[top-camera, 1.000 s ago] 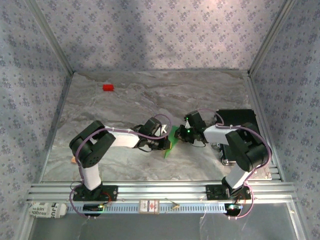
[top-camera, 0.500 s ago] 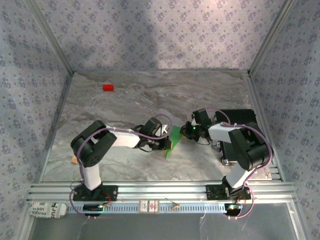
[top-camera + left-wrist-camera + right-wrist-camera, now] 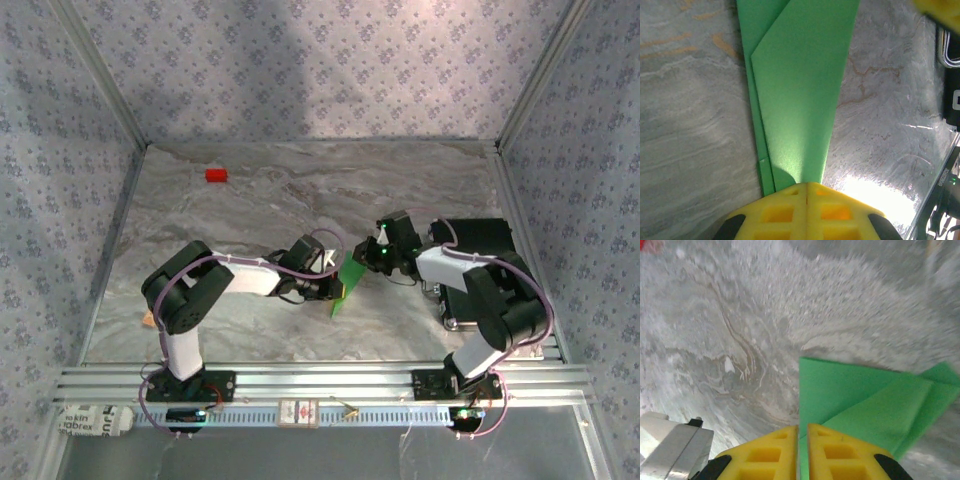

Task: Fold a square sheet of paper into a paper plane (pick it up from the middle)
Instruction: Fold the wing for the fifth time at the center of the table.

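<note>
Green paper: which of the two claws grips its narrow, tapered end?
The left claw: the folded green paper narrows down into its closed grip. The right claw hovers over a broad, square-cornered edge instead.

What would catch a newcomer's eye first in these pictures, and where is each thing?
The bright green paper, folded to a narrow wedge, stands out between the two arms near the middle of the table. Of the left gripper and right gripper, both with yellow fingers, only the left one pinches it; the right one hovers over it. A small red block lies alone at the far left.
</note>
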